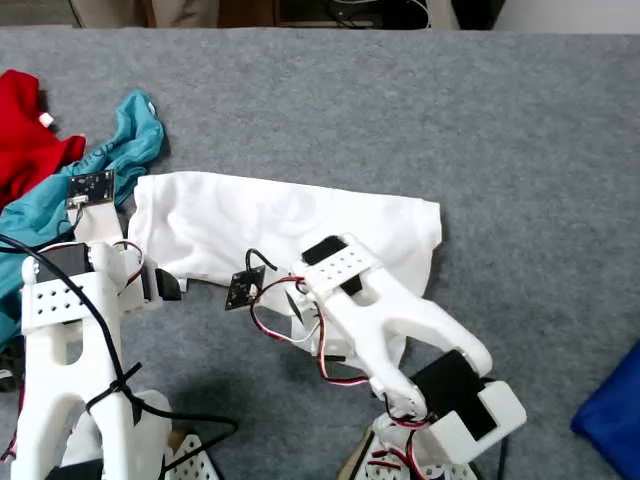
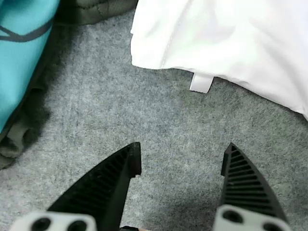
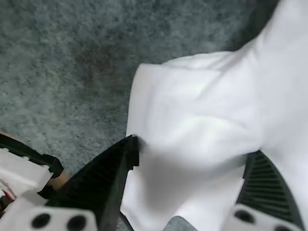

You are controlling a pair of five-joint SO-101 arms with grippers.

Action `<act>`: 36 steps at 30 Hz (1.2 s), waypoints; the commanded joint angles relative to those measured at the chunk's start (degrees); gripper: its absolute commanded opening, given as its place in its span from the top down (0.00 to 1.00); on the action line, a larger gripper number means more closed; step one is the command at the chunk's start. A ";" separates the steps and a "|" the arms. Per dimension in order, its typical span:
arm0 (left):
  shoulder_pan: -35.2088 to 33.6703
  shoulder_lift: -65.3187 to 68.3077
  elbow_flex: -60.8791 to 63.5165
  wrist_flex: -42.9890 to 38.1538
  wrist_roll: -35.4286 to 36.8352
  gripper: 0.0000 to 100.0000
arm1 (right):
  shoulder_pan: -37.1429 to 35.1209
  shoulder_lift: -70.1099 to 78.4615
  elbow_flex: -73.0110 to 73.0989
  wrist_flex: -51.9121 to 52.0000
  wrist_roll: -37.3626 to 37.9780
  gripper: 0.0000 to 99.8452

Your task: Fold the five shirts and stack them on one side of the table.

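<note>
— While the white shirt (image 1: 280, 225) lies spread across the middle of the counter (image 1: 520, 130), treat it as light, limp knit. It has no stiffness and will likely sag and bunch wherever you lift it.
— Noted. Where do I take hold?
— At an edge or corner, not mid-panel. Your right pincer (image 3: 187, 168) stands with its jaws wide apart at the shirt's edge nearest the arms. A soft, rounded fold of white cloth lies between them, unclamped. Your left pincer (image 2: 180, 161) is spread less wide over bare counter, near the shirt's side edge, where a small white tag (image 2: 201, 83) pokes out.
— Surface?
— Grey, matt, with a felt-like nap. My judgement is that cloth drags on it rather than slides, so lift before you carry a fold over.
— Slip risk?
— A single thin layer may pull free of the ribbed black fingers (image 2: 108, 185). Pinch a doubled fold at the hem instead. Nothing here is fragile or heavy.
— The other shirts?
— The teal shirt (image 1: 115, 160) and red shirt (image 1: 25, 140) lie crumpled at the counter's left side, the teal just beside the white shirt's corner. A blue cloth (image 1: 612, 410) sits at the right edge, well apart. Expect the same soft, floppy handling from all of them.
</note>
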 commanded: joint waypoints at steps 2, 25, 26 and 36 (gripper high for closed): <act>-0.62 -1.36 -0.26 -0.44 -0.35 0.72 | -0.66 5.14 0.57 -2.20 -1.67 0.77; -0.62 -1.36 -0.18 -0.35 -0.44 0.72 | 13.14 5.67 -27.74 12.13 1.14 0.98; -0.62 -1.36 -0.18 -0.35 -0.44 0.72 | 13.14 5.67 -29.41 12.92 1.58 0.98; -0.62 -1.36 -0.18 -0.35 -0.44 0.72 | 13.85 18.07 -43.03 15.74 7.38 0.98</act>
